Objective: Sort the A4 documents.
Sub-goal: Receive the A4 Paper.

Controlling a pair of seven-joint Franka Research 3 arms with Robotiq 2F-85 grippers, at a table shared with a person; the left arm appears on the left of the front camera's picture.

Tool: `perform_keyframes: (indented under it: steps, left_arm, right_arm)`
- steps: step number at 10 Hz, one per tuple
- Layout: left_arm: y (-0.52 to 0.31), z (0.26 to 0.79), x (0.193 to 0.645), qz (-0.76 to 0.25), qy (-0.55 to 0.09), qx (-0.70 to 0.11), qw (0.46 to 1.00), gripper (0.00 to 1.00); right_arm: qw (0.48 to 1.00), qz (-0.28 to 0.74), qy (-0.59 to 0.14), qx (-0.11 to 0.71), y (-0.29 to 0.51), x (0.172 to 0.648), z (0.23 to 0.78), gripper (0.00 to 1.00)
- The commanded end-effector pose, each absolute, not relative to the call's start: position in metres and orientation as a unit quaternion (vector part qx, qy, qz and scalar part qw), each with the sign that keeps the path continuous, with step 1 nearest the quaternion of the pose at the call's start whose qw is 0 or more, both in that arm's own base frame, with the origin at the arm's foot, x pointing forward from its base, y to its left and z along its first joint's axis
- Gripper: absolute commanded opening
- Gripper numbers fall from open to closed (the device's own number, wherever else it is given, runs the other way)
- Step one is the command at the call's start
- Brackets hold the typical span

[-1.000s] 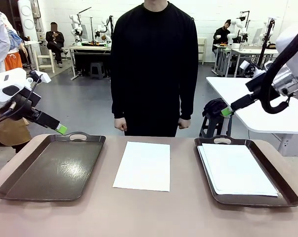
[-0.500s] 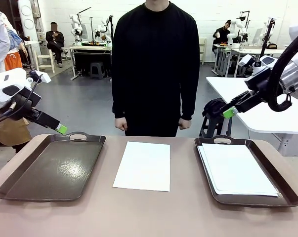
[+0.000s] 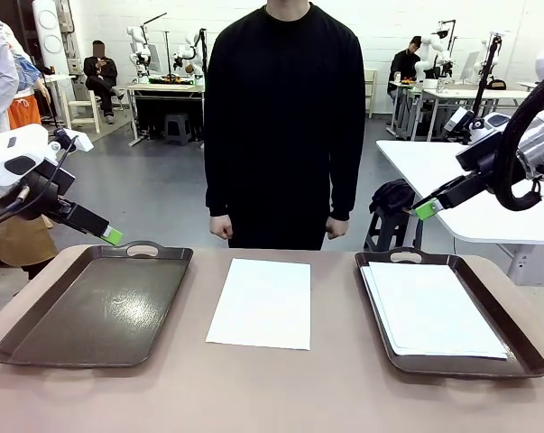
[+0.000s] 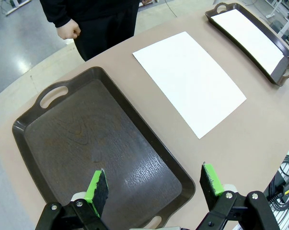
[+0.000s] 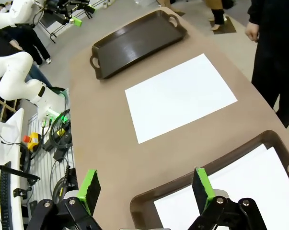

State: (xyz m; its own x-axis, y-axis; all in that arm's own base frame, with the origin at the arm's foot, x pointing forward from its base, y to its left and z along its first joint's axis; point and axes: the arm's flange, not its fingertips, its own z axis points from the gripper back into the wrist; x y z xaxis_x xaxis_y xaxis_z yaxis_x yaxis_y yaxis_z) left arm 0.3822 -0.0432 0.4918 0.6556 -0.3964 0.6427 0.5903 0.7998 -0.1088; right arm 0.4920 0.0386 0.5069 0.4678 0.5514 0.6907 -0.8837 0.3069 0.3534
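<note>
A tan bench (image 3: pixel 272 388) is seen from the robot's side, with a person in black (image 3: pixel 283 126) standing at its far edge, hands (image 3: pixel 220 227) loosely closed at the sides. 1 A4 document (image 3: pixel 262 302) is laid flat on the bench's middle, between 2 dark brown handled trays. The left tray (image 3: pixel 96 305) is shown bare inside. A stack of A4 documents (image 3: pixel 431 309) is held in the right tray (image 3: pixel 515 338). The left claw (image 4: pixel 154 186) is raised above the near part of the left tray, its green pads spread wide with nothing between them. The right claw (image 5: pixel 143 184) is lifted above the right tray's edge, likewise spread wide and holding nothing. In the front view, only 1 green tip of each claw can be made out.
</note>
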Motion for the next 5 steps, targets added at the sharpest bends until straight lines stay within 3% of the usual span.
perform_keyframes:
  steps: [1,5]
  left_arm:
    - [-0.0413,0.4905,0.3833,-0.275,-0.311,-0.161,0.895,1.00]
    - [-0.0413,0.4905,0.3833,-0.275,-0.311,-0.161,0.895,1.00]
  right_arm:
    - [0.783,0.452,-0.219,0.367,0.0396,0.4911,0.5081,1.00]
    - [0.777,0.460,-0.227,0.365,0.0385,0.4920,0.5069,1.00]
